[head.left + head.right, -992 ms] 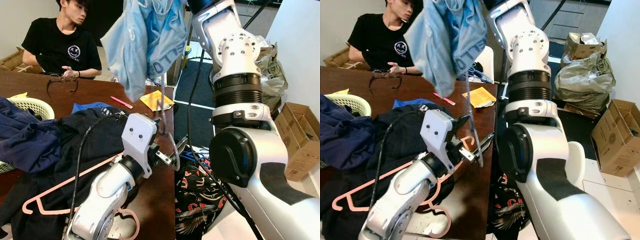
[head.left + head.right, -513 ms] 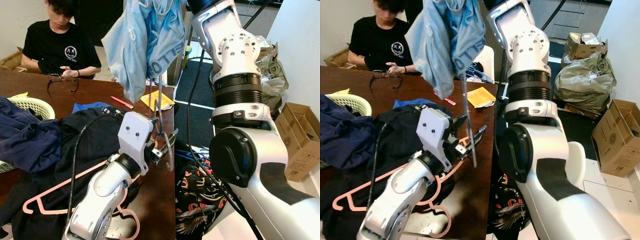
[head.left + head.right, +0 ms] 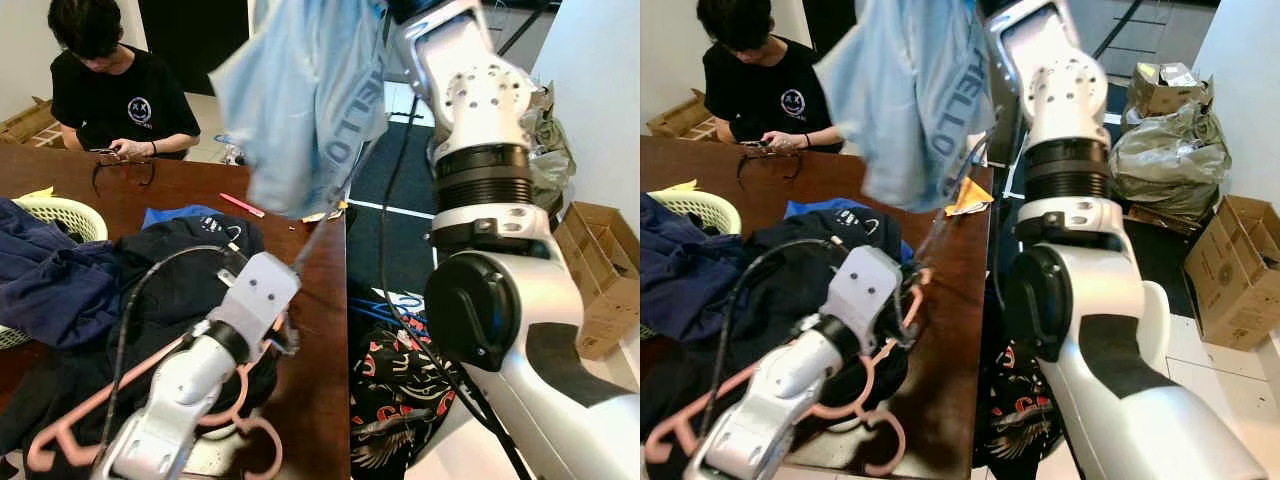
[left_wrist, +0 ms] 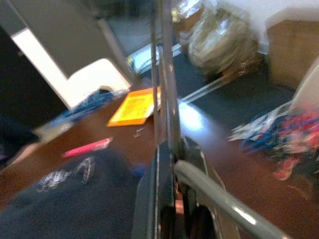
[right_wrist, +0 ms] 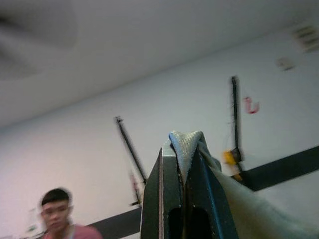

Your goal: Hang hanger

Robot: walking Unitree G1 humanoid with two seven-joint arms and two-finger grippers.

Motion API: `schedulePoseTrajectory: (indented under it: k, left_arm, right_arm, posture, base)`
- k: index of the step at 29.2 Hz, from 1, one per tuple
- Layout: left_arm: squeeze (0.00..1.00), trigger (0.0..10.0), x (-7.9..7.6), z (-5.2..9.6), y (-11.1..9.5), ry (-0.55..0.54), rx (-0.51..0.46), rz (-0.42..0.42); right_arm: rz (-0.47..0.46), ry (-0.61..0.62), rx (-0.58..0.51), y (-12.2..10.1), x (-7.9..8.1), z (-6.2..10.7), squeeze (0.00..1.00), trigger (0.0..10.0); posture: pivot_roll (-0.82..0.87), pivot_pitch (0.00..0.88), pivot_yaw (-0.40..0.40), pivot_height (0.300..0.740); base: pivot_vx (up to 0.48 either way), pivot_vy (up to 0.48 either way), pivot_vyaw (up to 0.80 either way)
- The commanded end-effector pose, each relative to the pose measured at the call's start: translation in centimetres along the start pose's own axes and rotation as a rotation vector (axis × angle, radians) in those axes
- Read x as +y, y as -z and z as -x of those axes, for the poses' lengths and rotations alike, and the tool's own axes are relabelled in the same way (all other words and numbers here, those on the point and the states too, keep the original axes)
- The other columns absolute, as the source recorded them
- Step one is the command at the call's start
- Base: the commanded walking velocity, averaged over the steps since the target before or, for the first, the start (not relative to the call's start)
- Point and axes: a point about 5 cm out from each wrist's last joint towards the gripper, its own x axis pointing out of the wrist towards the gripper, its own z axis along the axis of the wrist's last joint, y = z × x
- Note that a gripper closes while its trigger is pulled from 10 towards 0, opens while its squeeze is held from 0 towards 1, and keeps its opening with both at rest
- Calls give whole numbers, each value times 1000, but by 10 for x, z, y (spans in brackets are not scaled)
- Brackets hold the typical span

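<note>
The right gripper [image 5: 182, 199] pinches the light blue garment [image 3: 305, 100], now swung wider at twelve o'clock. The left gripper [image 4: 172, 149], drawn back, clamps the grey hanger [image 3: 325, 215] beneath it; hanging remains undone.

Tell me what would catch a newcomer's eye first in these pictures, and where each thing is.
A light blue garment hangs high at centre, pinched in the raised right pincer, whose big silver arm runs down the right side. Below it the left pincer clamps a thin metal hanger that slants up toward the cloth, over a wooden table heaped with dark clothes. A person in a black shirt sits at the far end.
</note>
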Motion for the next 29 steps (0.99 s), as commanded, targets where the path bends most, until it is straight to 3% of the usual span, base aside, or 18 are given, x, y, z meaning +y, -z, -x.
schedulePoseTrajectory:
  k: [1, 9, 12, 14, 15, 17, 22, 23, 25, 26, 27, 28, 29]
  left_arm:
    - [0, 0, 16, 17, 39, -46, 225, -79]
    - [0, 0, 43, 38, 57, -142, 348, -142]
    - [0, 0, 78, 51, 61, -320, 402, -180]
    - [0, 0, 84, 53, 60, -344, 408, -197]
    - [0, 0, 84, 53, 60, -344, 408, -197]
    - [0, 0, 86, 52, 60, -327, 408, -229]
    - [0, 0, 82, 50, 60, -286, 402, -249]
    - [0, 1255, 77, 47, 60, -250, 400, -255]
    - [0, 1255, 77, 47, 60, -250, 400, -255]
    - [0, 2588, 72, 45, 61, -223, 397, -256]
    - [0, 4863, 67, 42, 61, -191, 396, -255]
    - [0, 4863, 67, 42, 61, -191, 396, -255]
    - [0, 10000, 62, 39, 62, -158, 397, -257]
  right_arm:
    - [56, 10, -56, -19, 3, -4, 0, 0]
    - [92, 68, -83, -29, -4, -2, 0, 0]
    - [171, 182, -68, -29, -18, 8, 0, 0]
    - [202, 224, -63, -29, -23, 11, 0, 0]
    - [202, 224, -63, -29, -23, 11, 0, 0]
    - [294, 343, -38, -28, -35, 19, 0, 0]
    - [360, 439, -33, -29, -45, 27, 0, 0]
    - [405, 479, 6, -27, -50, 32, 0, 0]
    - [405, 479, 6, -27, -50, 32, 0, 0]
    - [441, 486, 63, -22, -53, 35, 0, 0]
    - [470, 451, 149, -10, -54, 36, 0, 0]
    - [470, 451, 149, -10, -54, 36, 0, 0]
    - [476, 371, 260, 7, -51, 36, 0, 0]
  posture:
    - [146, 0, -33, 740]
    - [151, 0, -32, 740]
    - [152, 0, -32, 740]
    - [158, 0, -33, 740]
    - [158, 0, -33, 740]
    - [156, 0, -30, 740]
    - [156, 0, -31, 740]
    - [156, 0, -30, 740]
    - [156, 0, -30, 740]
    - [156, 0, -30, 740]
    - [152, 0, -29, 740]
    - [152, 0, -29, 740]
    - [151, 0, -29, 740]
  base:
    - [0, 0, 0]
    - [0, 0, 0]
    - [0, 0, 0]
    - [0, 0, 0]
    - [0, 0, 0]
    - [0, 0, 0]
    - [0, 0, 0]
    - [0, 0, 0]
    - [0, 0, 0]
    - [0, 0, 0]
    - [0, 0, 0]
    - [0, 0, 0]
    - [0, 0, 0]
